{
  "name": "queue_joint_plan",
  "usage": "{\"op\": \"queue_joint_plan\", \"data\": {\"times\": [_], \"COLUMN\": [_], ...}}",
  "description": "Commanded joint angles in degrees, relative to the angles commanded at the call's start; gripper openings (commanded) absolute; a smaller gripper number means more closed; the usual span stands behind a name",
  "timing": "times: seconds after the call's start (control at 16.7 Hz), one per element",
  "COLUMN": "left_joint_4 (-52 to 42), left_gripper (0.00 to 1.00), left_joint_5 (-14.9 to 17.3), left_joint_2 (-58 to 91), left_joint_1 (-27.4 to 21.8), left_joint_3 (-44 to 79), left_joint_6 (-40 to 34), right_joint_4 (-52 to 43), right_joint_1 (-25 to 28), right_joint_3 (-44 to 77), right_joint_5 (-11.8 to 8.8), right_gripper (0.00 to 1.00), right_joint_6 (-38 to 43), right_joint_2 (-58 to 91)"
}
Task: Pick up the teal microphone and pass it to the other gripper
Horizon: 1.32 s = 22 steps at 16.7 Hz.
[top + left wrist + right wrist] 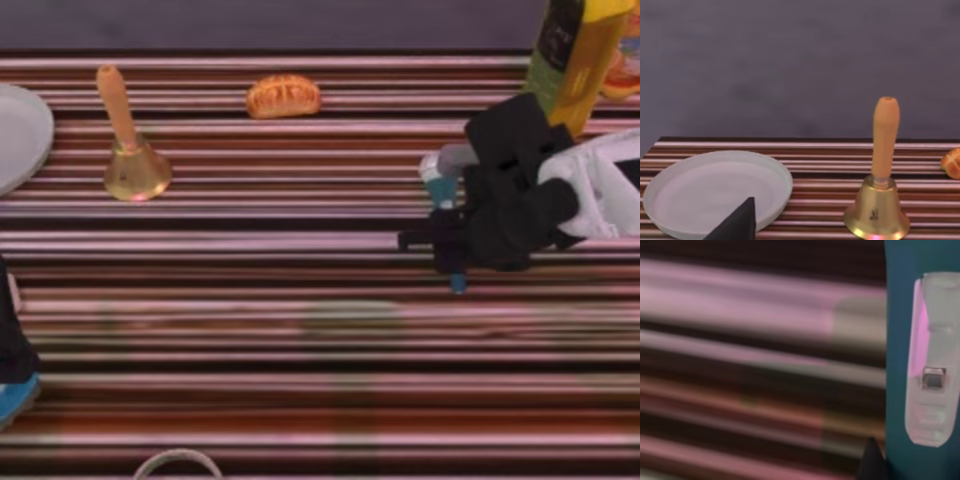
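The right gripper [452, 240] sits over the microphone [440, 188] at about 3 o'clock on the striped table [300, 330]. The microphone's teal handle runs under the black claw, with its pale head showing at the claw's 11 o'clock and its teal tail poking out at 6 o'clock. The right wrist view shows the teal handle very close, with its white strip [932, 360] and small button. Whether the fingers are clamped on the handle or still apart, I cannot tell.

Judging from this, the pick-up is under way at best; lifting and the handover are both still to do.

The left gripper [10, 370] is parked at 9 o'clock, well apart from the microphone. One dark fingertip [737, 222] shows in its wrist view.
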Motion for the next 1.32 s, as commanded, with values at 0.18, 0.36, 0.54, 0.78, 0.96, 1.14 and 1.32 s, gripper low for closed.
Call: {"op": "queue_joint_plan", "data": {"times": [0.18, 0.36, 0.54, 0.78, 0.96, 1.14, 1.32], "left_joint_4": [0.0, 0.0, 0.0, 0.0, 0.0, 0.0, 0.0], "left_gripper": [1.00, 1.00, 1.00, 1.00, 1.00, 1.00, 1.00], "left_joint_5": [0.0, 0.0, 0.0, 0.0, 0.0, 0.0, 0.0], "left_joint_2": [0.0, 0.0, 0.0, 0.0, 0.0, 0.0, 0.0], "left_joint_1": [0.0, 0.0, 0.0, 0.0, 0.0, 0.0, 0.0], "left_joint_3": [0.0, 0.0, 0.0, 0.0, 0.0, 0.0, 0.0], "left_joint_6": [0.0, 0.0, 0.0, 0.0, 0.0, 0.0, 0.0], "right_joint_4": [15.2, 32.1, 47.3, 60.2, 63.6, 63.6, 64.1], "right_joint_1": [0.0, -0.1, -0.2, -0.5, -0.7, -0.7, 0.4], "right_joint_3": [-4.1, -8.9, -13.3, -17.4, -18.6, -18.6, -18.6], "right_joint_5": [-3.9, -8.2, -12.1, -15.8, -16.9, -16.9, -16.2], "right_gripper": [0.00, 0.00, 0.00, 0.00, 0.00, 0.00, 0.00], "right_joint_6": [-4.1, -8.7, -13.0, -17.4, -18.8, -18.8, -18.5], "right_joint_2": [-2.9, -6.6, -10.8, -16.0, -17.9, -17.9, -17.8]}}
